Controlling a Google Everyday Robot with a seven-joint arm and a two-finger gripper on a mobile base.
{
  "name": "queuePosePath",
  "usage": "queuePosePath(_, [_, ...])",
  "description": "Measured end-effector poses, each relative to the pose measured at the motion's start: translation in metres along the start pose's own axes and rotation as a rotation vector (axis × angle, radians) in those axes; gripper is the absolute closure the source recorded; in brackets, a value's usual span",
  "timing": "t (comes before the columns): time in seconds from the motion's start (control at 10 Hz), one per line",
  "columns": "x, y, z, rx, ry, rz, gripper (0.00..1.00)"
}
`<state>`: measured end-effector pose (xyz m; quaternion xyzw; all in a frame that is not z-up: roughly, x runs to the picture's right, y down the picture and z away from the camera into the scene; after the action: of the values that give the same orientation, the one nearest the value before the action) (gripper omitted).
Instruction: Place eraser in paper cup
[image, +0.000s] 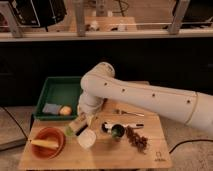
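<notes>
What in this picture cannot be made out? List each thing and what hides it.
1. The eraser: camera view, not distinguishable; perhaps behind the gripper, just up-left of the paper cup.
2. The green tray: right side hidden behind the arm.
3. The arm: base cut off by the right edge.

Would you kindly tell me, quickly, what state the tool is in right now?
Tool: cannot be told. It hangs well above the wooden table, just up and left of the paper cup in the picture.
</notes>
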<state>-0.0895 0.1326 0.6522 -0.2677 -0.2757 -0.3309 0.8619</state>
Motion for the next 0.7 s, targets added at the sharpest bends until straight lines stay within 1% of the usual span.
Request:
queuePosePath(0.1, [0.002,0.001,0.003,-0.017,-0.021,-0.034,1.00])
queuePosePath(0.2, [0.003,0.003,0.006,-0.027,-0.034,-0.056,1.00])
queuePosePath(0.3, [0.007,0.009,0.011,-0.048,-0.053,-0.075,1.00])
queuePosePath(0.7, [0.008,0.016,0.020,-0.070,-0.064,-0.091,1.00])
